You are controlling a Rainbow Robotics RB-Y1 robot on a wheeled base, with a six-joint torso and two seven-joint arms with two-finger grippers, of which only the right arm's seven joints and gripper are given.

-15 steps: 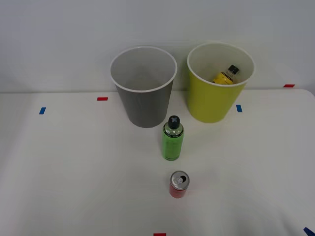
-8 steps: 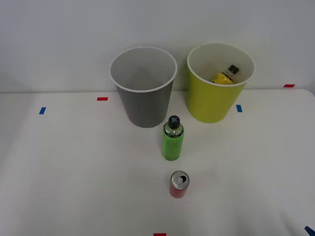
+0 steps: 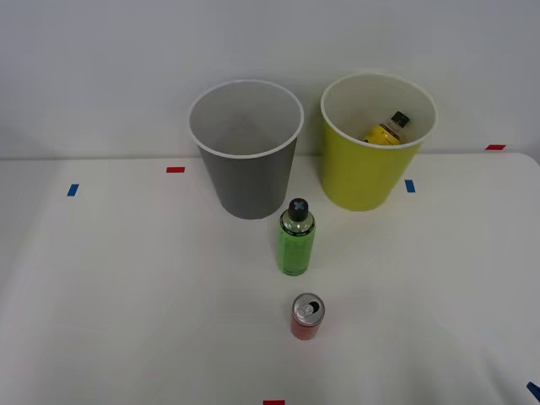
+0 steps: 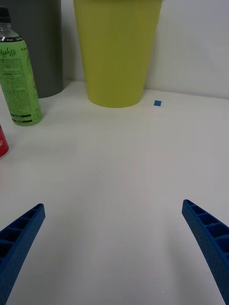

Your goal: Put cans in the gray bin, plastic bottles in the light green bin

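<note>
Our fingers are spread wide apart and hold nothing, low over the bare white table, with the gripper facing the bins.

The green bottle stands upright in front of the gray bin, near it but apart. The red can stands upright closer to us, a little apart from that bottle. The yellow bottle already lies tilted inside the light green bin. The gray bin looks empty.

We judge the green bottle light and fairly stiff, with a smooth label that could slip under a loose hold. Its black cap is narrow, so we would take it around the labelled body, about midway up, with the fingers on opposite sides. Being tall and slim, it may tip if nudged before the fingers close.

The can is short, thin-walled and seems opened, so likely very light and easy to dent. We would grip its side wall gently, below the silver top.
</note>
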